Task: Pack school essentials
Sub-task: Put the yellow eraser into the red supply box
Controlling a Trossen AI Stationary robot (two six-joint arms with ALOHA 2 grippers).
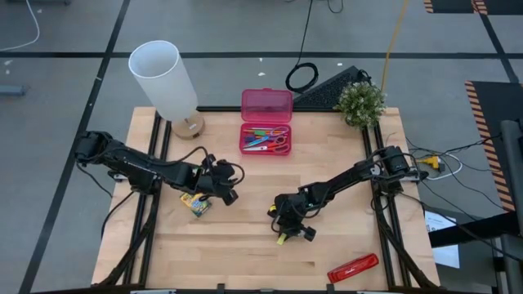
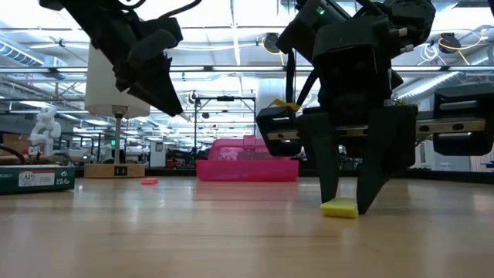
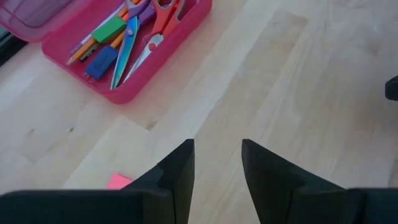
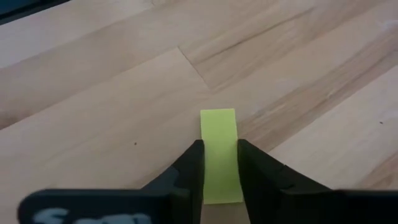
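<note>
At centre-left of the overhead frame we see the left gripper (image 1: 225, 193), fingers narrowly apart and empty, above the crayon box (image 1: 196, 204). At upper centre sits the pink case (image 1: 265, 122) holding scissors (image 1: 279, 140). Right of centre, the right gripper (image 1: 288, 232) straddles the yellow piece (image 4: 220, 155), fingers close on both sides.

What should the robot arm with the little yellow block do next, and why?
Probably lift. The right tool has its fingers on either side of the small flat yellow eraser-like block, which lies on the pale wooden table. Raising it a little would clear the table before carrying it toward the open pink plastic case. The left tool hangs open, away from it.
</note>
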